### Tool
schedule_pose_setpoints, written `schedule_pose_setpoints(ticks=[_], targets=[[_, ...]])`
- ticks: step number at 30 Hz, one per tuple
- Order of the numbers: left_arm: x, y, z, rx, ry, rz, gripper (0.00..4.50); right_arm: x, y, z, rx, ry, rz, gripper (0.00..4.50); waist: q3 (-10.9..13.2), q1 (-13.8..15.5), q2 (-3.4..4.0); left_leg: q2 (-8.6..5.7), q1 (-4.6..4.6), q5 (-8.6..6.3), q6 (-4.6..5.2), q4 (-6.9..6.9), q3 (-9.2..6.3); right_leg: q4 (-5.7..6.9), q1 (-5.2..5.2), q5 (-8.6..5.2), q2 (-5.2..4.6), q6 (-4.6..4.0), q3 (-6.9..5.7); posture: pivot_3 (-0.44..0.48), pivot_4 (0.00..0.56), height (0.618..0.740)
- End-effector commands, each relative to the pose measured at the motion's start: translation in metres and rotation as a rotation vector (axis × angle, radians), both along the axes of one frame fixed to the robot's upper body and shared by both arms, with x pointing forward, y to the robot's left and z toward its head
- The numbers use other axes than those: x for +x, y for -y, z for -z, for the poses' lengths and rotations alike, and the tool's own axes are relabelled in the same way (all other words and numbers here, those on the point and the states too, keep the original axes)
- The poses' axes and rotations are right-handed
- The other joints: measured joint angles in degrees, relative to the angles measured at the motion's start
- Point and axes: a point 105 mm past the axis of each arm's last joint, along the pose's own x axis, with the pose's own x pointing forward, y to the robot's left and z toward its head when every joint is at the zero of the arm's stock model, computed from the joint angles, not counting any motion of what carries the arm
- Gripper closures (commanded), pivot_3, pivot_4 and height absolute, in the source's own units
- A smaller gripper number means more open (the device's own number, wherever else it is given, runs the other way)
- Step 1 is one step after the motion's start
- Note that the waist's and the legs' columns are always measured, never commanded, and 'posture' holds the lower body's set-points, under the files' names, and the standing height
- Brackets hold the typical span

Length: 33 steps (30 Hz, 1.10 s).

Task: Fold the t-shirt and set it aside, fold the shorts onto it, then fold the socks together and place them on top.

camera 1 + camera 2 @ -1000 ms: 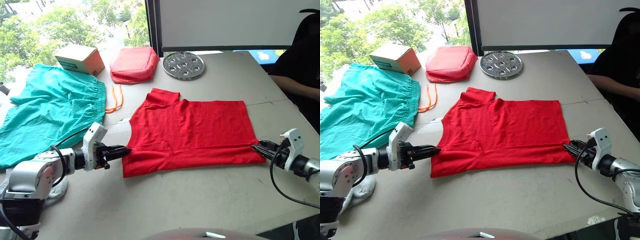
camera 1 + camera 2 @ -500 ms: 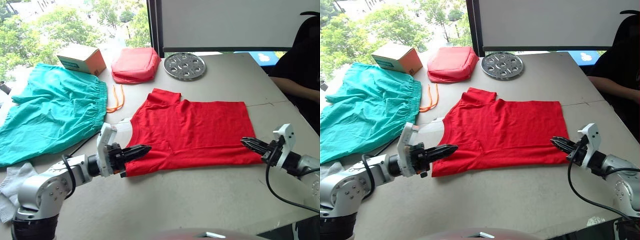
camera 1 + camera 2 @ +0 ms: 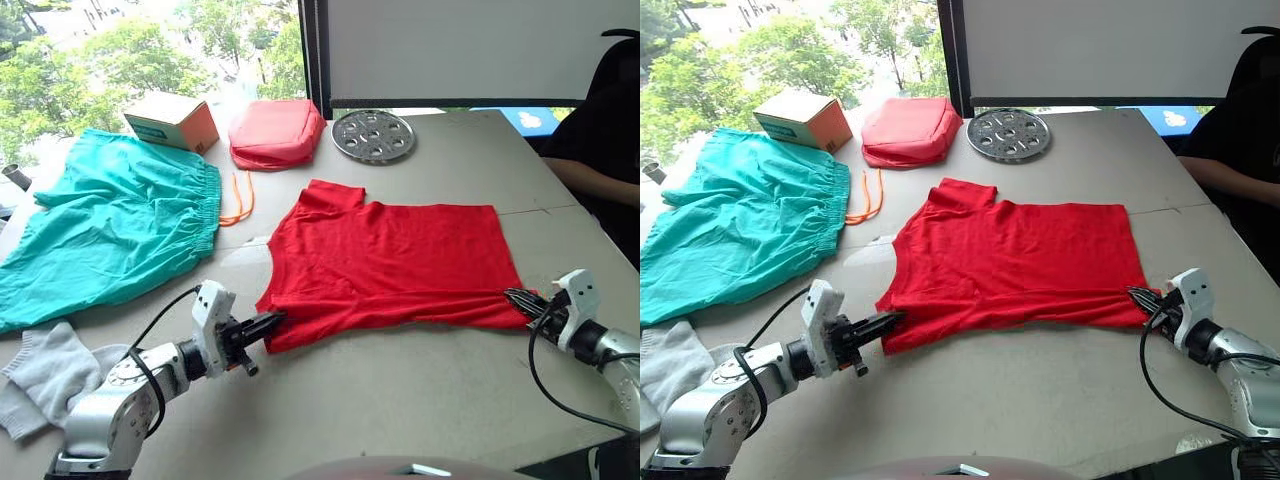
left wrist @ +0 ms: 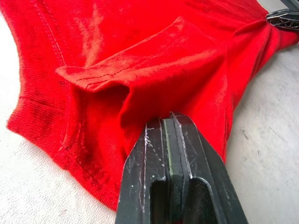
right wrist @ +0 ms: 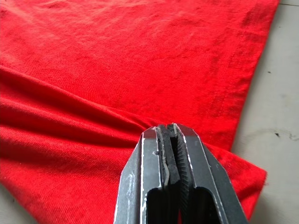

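Observation:
The red t-shirt (image 3: 390, 260) lies partly folded, its near side and sleeve turned in, in the middle of the table. My left gripper (image 3: 272, 322) is shut on the shirt's near left corner, its fabric bunched at the fingertips (image 4: 170, 122). At the near right corner my right gripper (image 3: 515, 298) is shut on the hem, with creases running from the pinch (image 5: 169, 133). The teal-green shorts (image 3: 110, 225) lie spread at the left, with their orange drawstring (image 3: 238, 200) trailing beside the waistband. Light grey socks (image 3: 45, 375) lie at the near left edge.
A salmon-red padded pouch (image 3: 277, 132), a cardboard box (image 3: 172, 121) and a round metal plate with holes (image 3: 373, 135) sit along the far side. A person in black (image 3: 600, 130) sits at the far right. Bare table (image 3: 400, 400) lies in front of the shirt.
Both grippers have gone from open to shut on the shirt's near corners. The left one drew back toward me and the right one barely moved, and the near hem is now pulled and creased.

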Motion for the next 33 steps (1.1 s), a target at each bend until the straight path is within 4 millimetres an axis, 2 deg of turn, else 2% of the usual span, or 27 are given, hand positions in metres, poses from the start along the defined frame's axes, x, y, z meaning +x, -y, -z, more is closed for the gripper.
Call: schedule_pose_setpoints(ticks=[1,3,7,10,15,22,25,28,33], targets=[[-0.014,0.011,-0.044,-0.001,0.137,0.171,3.19,-0.013,-0.028,-0.043,0.004,0.106,-0.185,3.25,0.1,-0.4,0.18,0.03,-0.03,0.0,0.0,0.0,-0.02,0.0,-0.01,0.01,0.04,-0.01,-0.02,0.0,0.15,0.74],[-0.022,0.005,-0.04,0.097,0.15,0.23,2.28,-0.027,-0.035,-0.044,-0.118,0.091,-0.3,2.31,0.0,-0.6,0.46,0.07,0.0,-0.01,0.0,-0.2,0.0,-0.05,-0.03,-0.01,0.13,-0.03,-0.01,0.0,0.15,0.74],[-0.034,0.0,-0.026,0.22,0.186,0.328,0.3,-0.043,-0.027,-0.036,-0.318,0.052,-0.422,0.33,0.0,-0.6,0.4,0.12,0.1,-0.05,0.07,-0.32,0.33,-0.17,-0.04,-0.03,0.26,-0.02,0.22,0.0,0.15,0.74],[-0.034,-0.001,-0.009,0.297,0.228,0.359,0.3,-0.05,-0.014,-0.024,-0.402,0.019,-0.456,0.33,0.1,-0.3,0.32,0.15,0.09,-0.06,0.08,-0.15,0.63,-0.16,-0.06,-0.16,0.22,0.22,0.28,0.0,0.15,0.74],[-0.027,-0.002,0.009,0.358,0.267,0.348,0.3,-0.045,0.006,-0.009,-0.431,0.011,-0.393,0.33,0.1,-0.3,0.08,0.15,0.09,-0.07,0.1,-0.05,0.62,-0.12,-0.06,-0.15,0.12,0.24,0.41,0.0,0.15,0.74],[-0.026,-0.003,0.021,0.383,0.287,0.344,0.3,-0.024,0.017,-0.004,-0.386,0.026,-0.326,0.33,0.0,-0.6,-0.06,0.26,0.17,-0.16,0.25,-0.1,0.75,-0.11,-0.06,0.0,0.24,0.0,0.54,0.0,0.15,0.74],[-0.027,-0.005,0.026,0.403,0.284,0.359,0.3,-0.021,0.015,0.003,-0.388,0.001,-0.362,0.33,0.0,-0.5,-0.07,0.25,0.22,-0.16,0.25,-0.1,0.81,-0.09,-0.05,0.0,0.21,0.0,0.6,0.0,0.15,0.74],[-0.028,-0.006,0.03,0.406,0.271,0.37,1.18,-0.02,0.01,0.013,-0.383,-0.033,-0.405,1.22,-0.1,-0.6,-0.14,0.29,0.26,-0.16,0.25,-0.1,0.81,-0.06,-0.04,0.0,0.24,0.0,0.59,0.0,0.15,0.74],[-0.029,-0.007,0.036,0.365,0.216,0.383,3.58,-0.011,0.003,0.015,-0.366,-0.019,-0.436,3.54,-0.1,-1.3,-0.19,0.39,0.58,-0.17,0.25,-0.1,1.12,-0.02,0.1,-0.11,0.2,0.19,0.71,0.0,0.15,0.74]])
